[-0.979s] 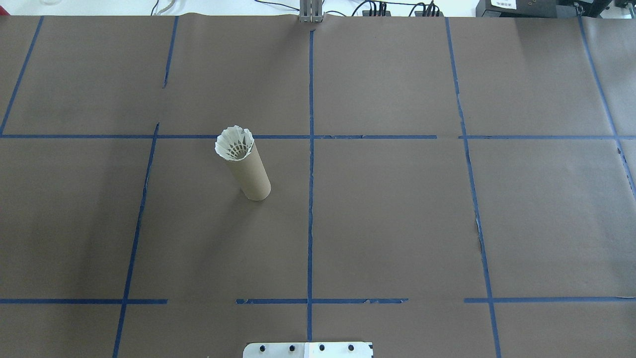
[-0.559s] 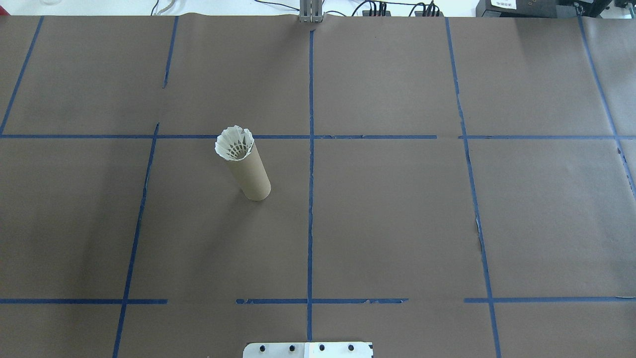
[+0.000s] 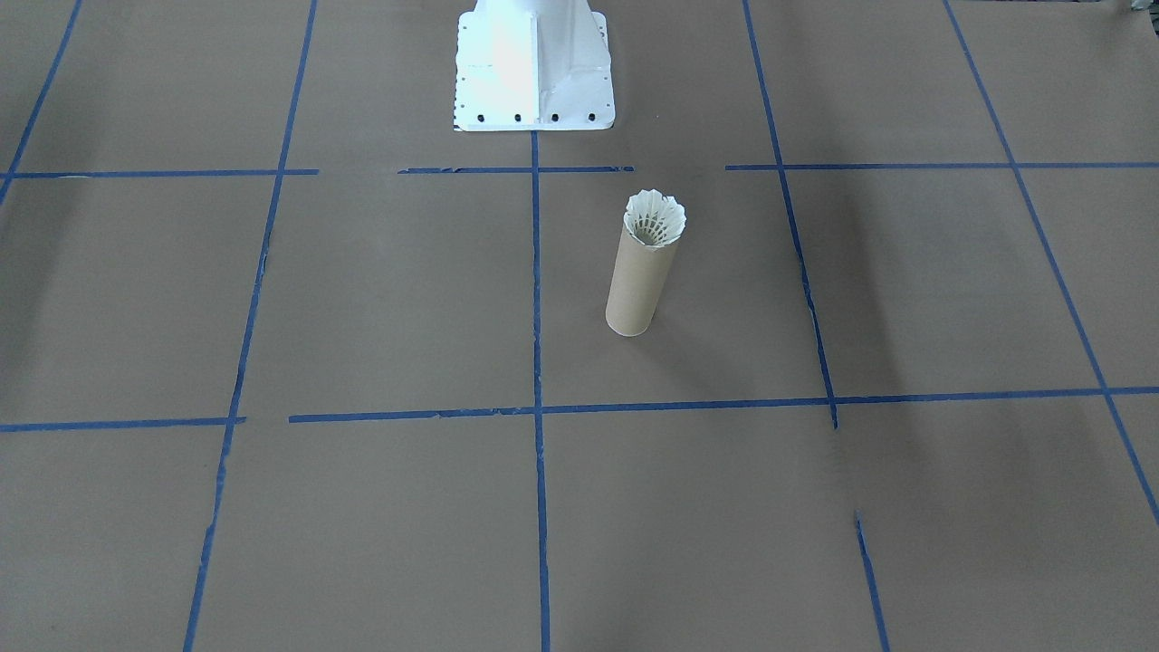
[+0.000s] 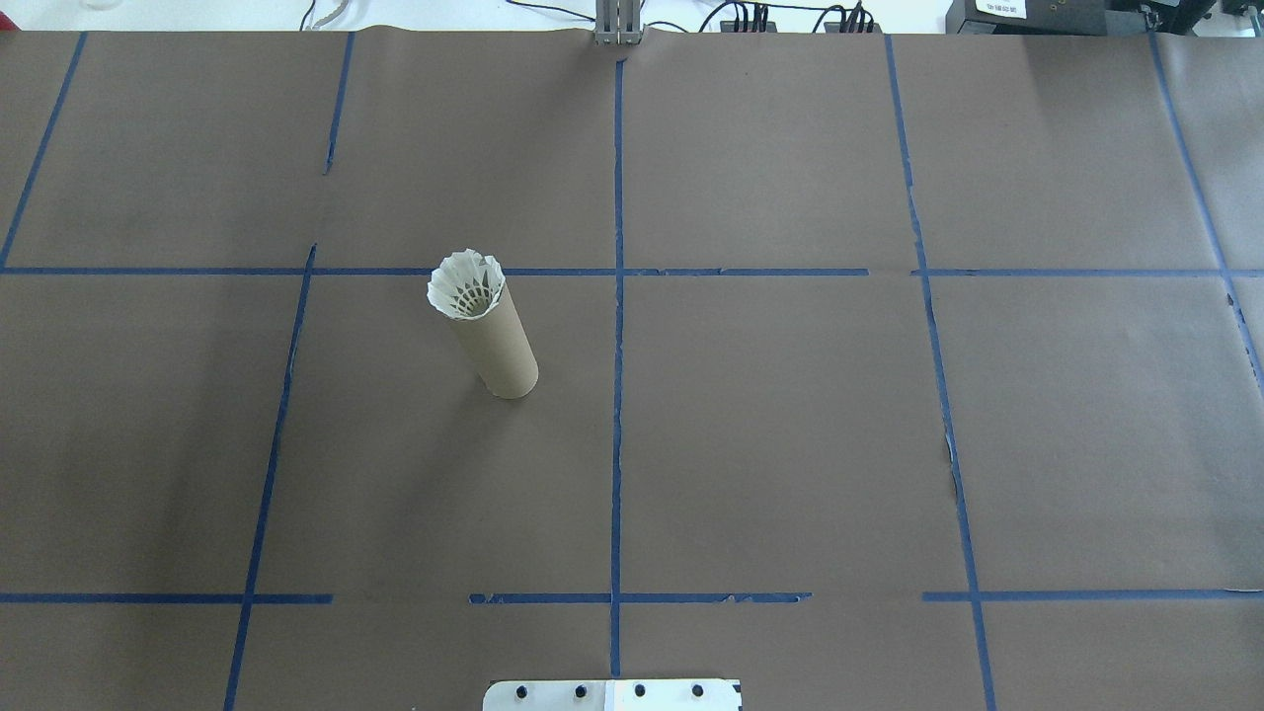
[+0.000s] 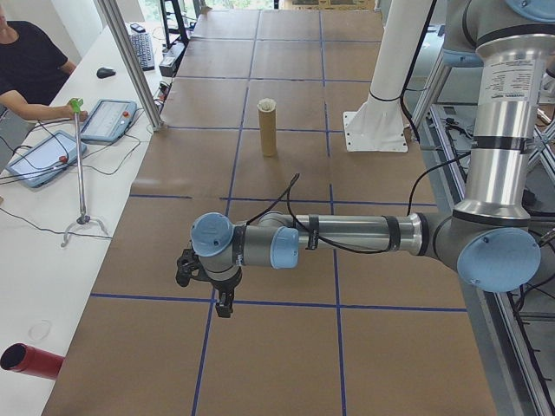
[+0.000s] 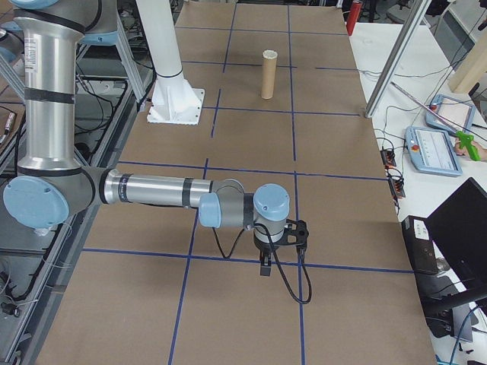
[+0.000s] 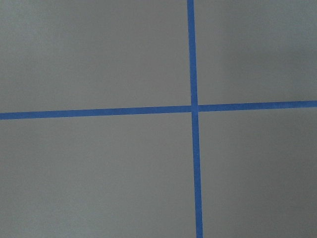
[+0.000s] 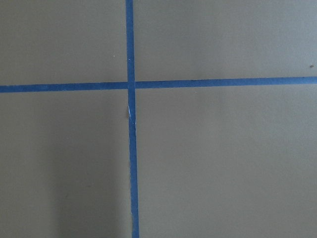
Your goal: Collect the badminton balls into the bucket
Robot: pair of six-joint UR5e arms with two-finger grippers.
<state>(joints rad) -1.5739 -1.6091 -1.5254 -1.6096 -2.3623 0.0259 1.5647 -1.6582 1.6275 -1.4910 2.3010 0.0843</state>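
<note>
Fingers of both grippers couldn't be judged: left gripper [image 5: 224,299] and right gripper [image 6: 265,262] showed only in the side views, each pointing down over a blue tape [image 7: 193,148] crossing, w/ nothing visibly held. Tan bucket [image 4: 496,348] stood upright on the brown paper-covered table [image 4: 790,444], on the robot's left of the centre tape line, well apart from both grippers. White shuttlecock [image 4: 464,284] sat in its top opening, feathers fanned above the rim, cork end hidden inside.
</note>
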